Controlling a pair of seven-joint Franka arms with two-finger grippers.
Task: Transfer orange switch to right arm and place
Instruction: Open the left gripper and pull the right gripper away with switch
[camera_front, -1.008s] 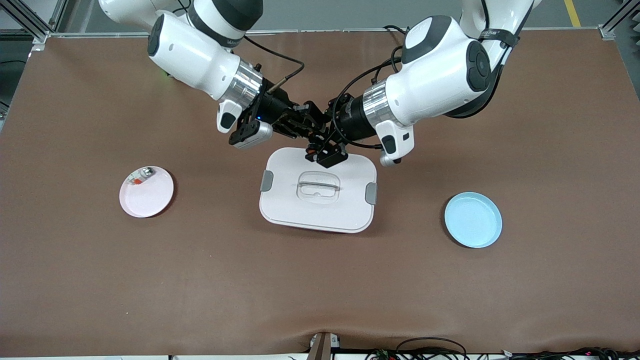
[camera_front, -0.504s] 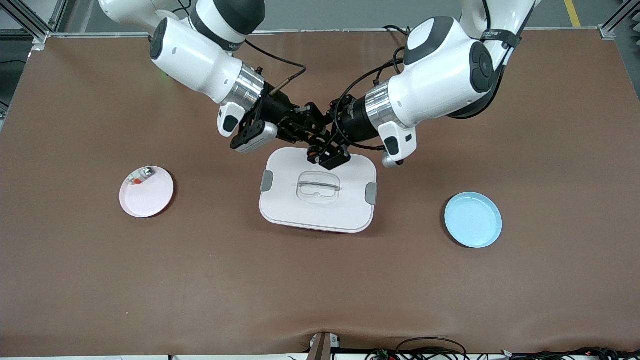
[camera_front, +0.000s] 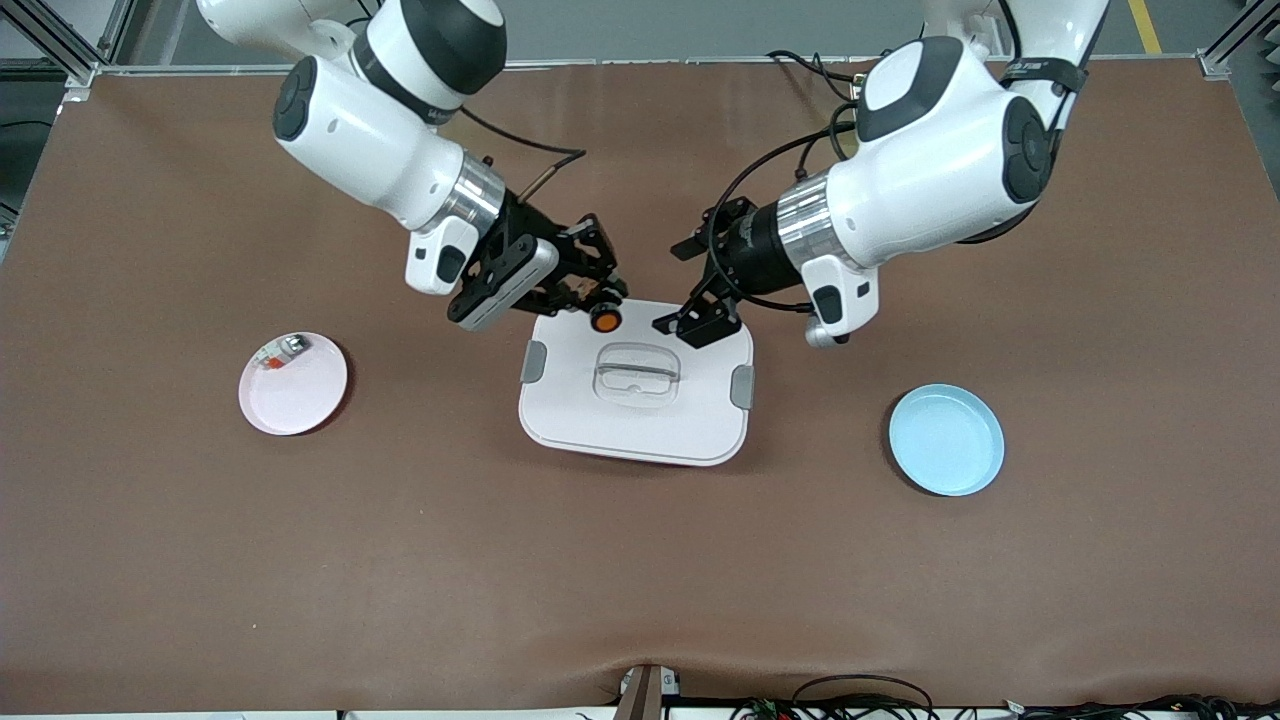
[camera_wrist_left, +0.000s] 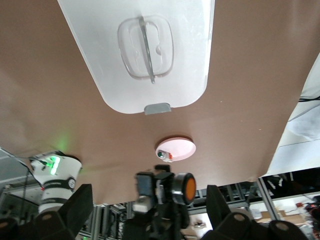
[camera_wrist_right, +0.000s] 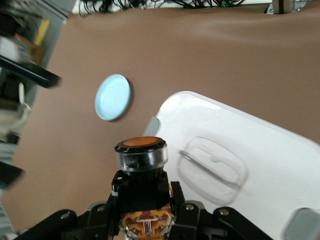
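Now the right gripper (camera_front: 598, 300) holds the orange switch (camera_front: 604, 319) up in the air over the edge of the white lidded container (camera_front: 570, 415) that lies farthest from the front camera, its fingers clamped on the black body with the orange round end pointing outward. From the right wrist view the switch (camera_wrist_right: 140, 160) sits squarely between the pads, orange cap showing above a clear collar.

Meanwhile the left gripper (camera_front: 700, 325) hangs over the same edge of the container, toward the left arm's end, with its fingers (camera_wrist_left: 76, 207) spread wide and nothing between them; a clear gap separates it from the switch.

On the table, the pink plate (camera_front: 305, 400) lies toward the right arm's end, carrying a small silver-and-clear piece (camera_front: 283, 349), and the blue plate (camera_front: 946, 440) lies toward the left arm's end.
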